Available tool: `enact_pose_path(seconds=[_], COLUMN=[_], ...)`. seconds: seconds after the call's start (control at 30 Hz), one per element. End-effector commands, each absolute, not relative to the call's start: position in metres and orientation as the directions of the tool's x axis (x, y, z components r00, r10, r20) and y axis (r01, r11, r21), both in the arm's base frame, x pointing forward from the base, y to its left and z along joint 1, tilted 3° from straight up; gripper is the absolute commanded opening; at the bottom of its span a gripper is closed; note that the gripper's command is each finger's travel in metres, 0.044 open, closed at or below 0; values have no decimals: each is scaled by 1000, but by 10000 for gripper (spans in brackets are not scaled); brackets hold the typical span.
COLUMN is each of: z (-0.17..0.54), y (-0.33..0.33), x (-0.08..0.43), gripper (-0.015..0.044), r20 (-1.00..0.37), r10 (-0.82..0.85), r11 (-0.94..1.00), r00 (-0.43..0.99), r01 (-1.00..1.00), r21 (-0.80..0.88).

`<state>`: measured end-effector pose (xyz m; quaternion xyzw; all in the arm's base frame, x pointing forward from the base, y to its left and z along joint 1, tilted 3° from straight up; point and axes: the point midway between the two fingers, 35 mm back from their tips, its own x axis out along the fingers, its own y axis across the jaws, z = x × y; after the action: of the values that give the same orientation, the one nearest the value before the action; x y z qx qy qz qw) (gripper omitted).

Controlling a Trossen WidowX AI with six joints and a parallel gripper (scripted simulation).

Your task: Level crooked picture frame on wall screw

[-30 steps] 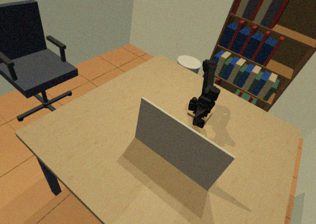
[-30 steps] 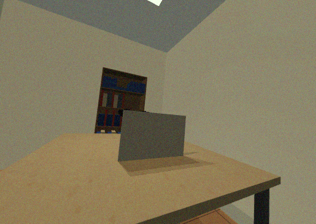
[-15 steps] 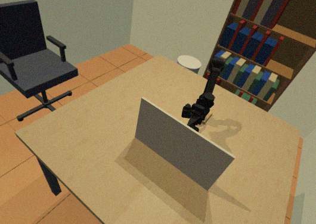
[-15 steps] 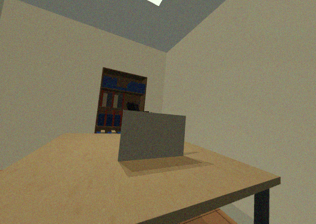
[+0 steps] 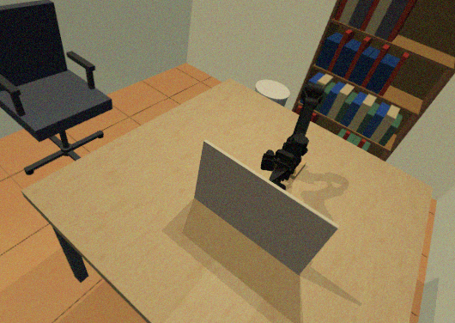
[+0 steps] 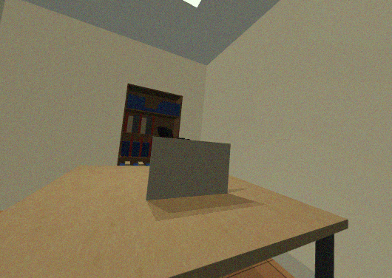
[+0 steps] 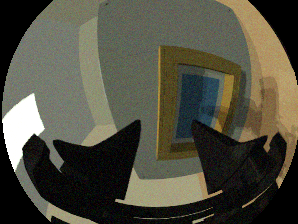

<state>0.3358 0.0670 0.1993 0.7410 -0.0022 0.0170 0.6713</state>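
The picture frame [image 7: 167, 90], gold around a blue picture, hangs on the front of the grey upright panel [image 5: 257, 209] [image 6: 188, 168] [image 7: 131, 75]. The wrist view is turned on its side, with up toward its left. The frame's top edge is not parallel to the panel's; its end low in that view lies nearer the panel's top, so the frame looks crooked, left side high. My gripper [image 5: 278, 183] [image 7: 166, 124] is open before the panel. In the wrist view one finger shows above the frame's top bar, the other over its picture. Contact cannot be told. Screw and strip are hidden.
The panel stands on the wooden table [image 5: 129, 153] [image 6: 74, 220] and hides the frame from the top and exterior views. The arm reaches over the table behind the panel. A bookcase [image 5: 412, 97] [image 6: 153, 111] and a white bin [image 5: 272, 89] stand beyond the table; a chair [image 5: 56, 97] stands left.
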Motion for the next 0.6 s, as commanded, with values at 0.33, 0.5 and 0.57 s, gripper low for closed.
enact_pose_path(seconds=[0.33, 0.5, 0.57], z=[200, 200, 200], y=[68, 68, 68], x=[357, 366, 369], gripper=[260, 260, 260], r20=[27, 28, 28], r10=[22, 22, 22], r11=[-102, -101, -101], r00=[999, 999, 999], r01=[-25, -26, -26], r21=[995, 995, 995])
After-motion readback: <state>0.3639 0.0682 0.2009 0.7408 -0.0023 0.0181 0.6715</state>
